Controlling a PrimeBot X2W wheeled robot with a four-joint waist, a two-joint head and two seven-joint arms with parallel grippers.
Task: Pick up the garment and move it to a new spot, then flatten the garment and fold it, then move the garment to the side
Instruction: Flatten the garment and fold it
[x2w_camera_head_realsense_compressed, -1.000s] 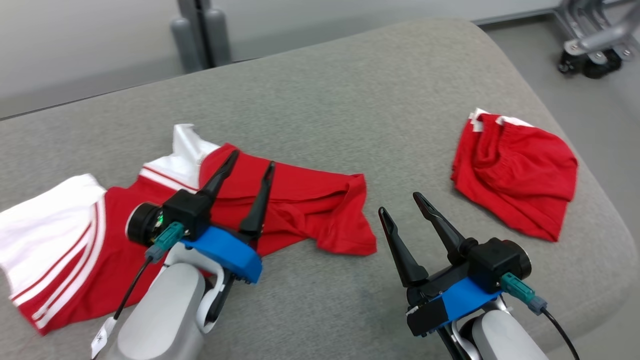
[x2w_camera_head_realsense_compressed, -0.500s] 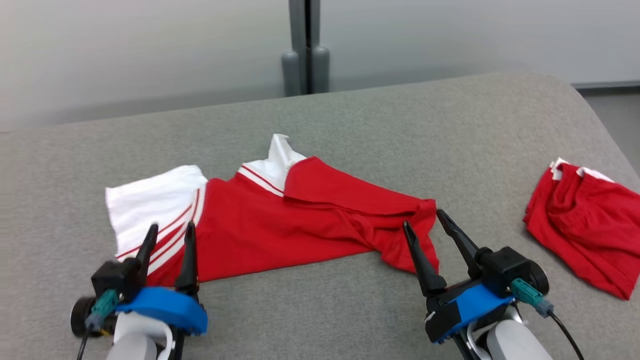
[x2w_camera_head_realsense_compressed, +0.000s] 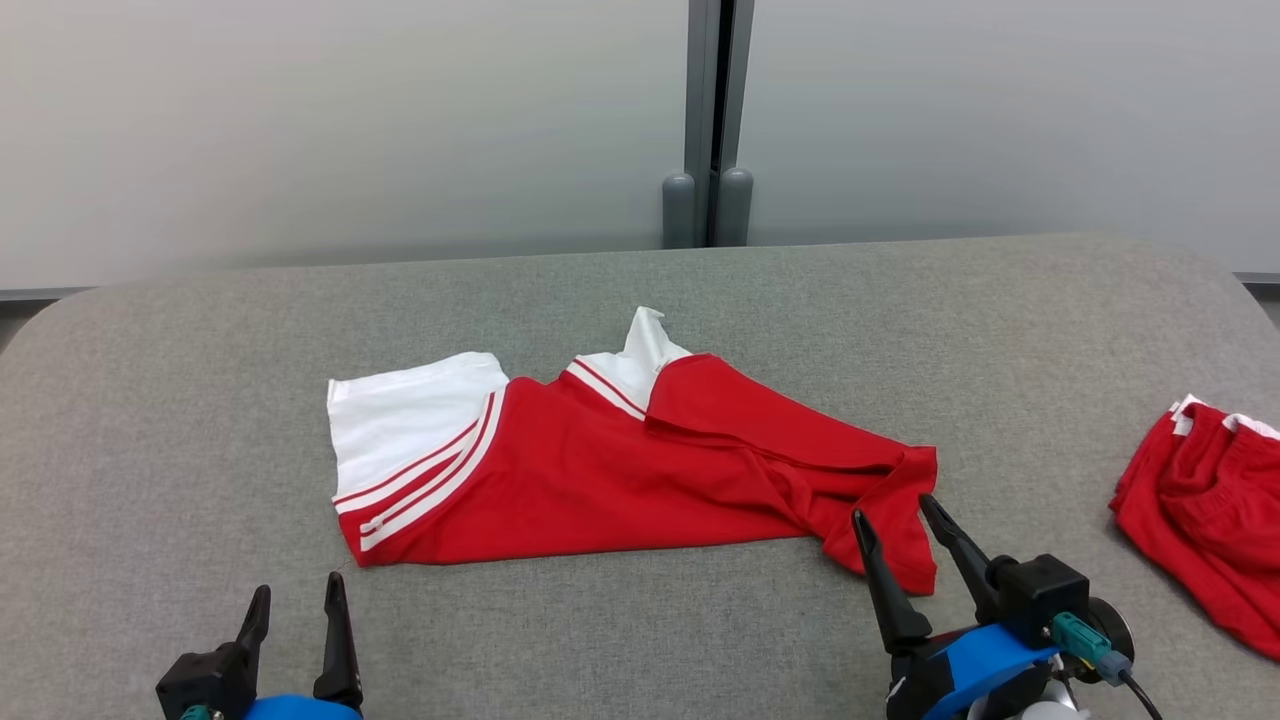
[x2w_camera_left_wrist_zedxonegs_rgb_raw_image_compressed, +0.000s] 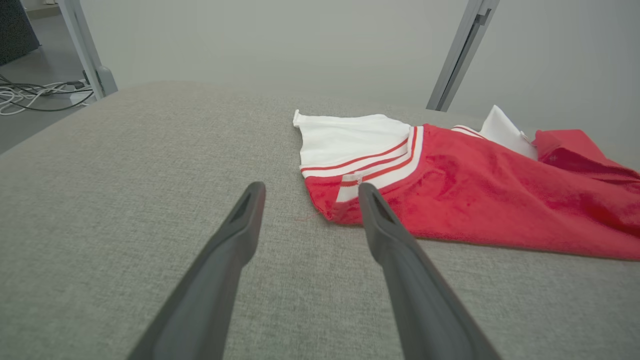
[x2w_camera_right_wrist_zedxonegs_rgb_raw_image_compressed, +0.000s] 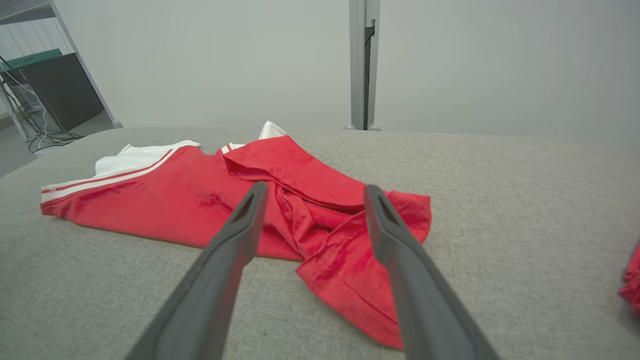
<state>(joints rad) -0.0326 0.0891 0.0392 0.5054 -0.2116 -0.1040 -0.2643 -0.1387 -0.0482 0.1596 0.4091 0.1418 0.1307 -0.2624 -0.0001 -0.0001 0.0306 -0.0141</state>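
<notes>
The garment (x2w_camera_head_realsense_compressed: 620, 480) is a red shirt with a white sleeve and white stripes. It lies partly folded and creased in the middle of the grey table (x2w_camera_head_realsense_compressed: 900, 330). My left gripper (x2w_camera_head_realsense_compressed: 298, 588) stands open and empty near the front edge, short of the garment's (x2w_camera_left_wrist_zedxonegs_rgb_raw_image_compressed: 475, 190) striped left corner. My right gripper (x2w_camera_head_realsense_compressed: 892, 508) is open too, its fingertips just before the rumpled right corner of the garment (x2w_camera_right_wrist_zedxonegs_rgb_raw_image_compressed: 200, 200). Both wrist views show the left gripper (x2w_camera_left_wrist_zedxonegs_rgb_raw_image_compressed: 310, 187) and the right gripper (x2w_camera_right_wrist_zedxonegs_rgb_raw_image_compressed: 316, 186) holding nothing.
A second crumpled red garment (x2w_camera_head_realsense_compressed: 1200, 510) lies at the table's right edge, with a sliver of it at the right edge of the right wrist view. A grey post (x2w_camera_head_realsense_compressed: 710, 120) stands against the wall behind. Cables (x2w_camera_left_wrist_zedxonegs_rgb_raw_image_compressed: 30, 95) lie on the floor far left.
The head camera has swung, so the whole picture shifted. My left gripper has drawn back off the garment toward the front edge. My right gripper now sits closer to the garment's right corner.
</notes>
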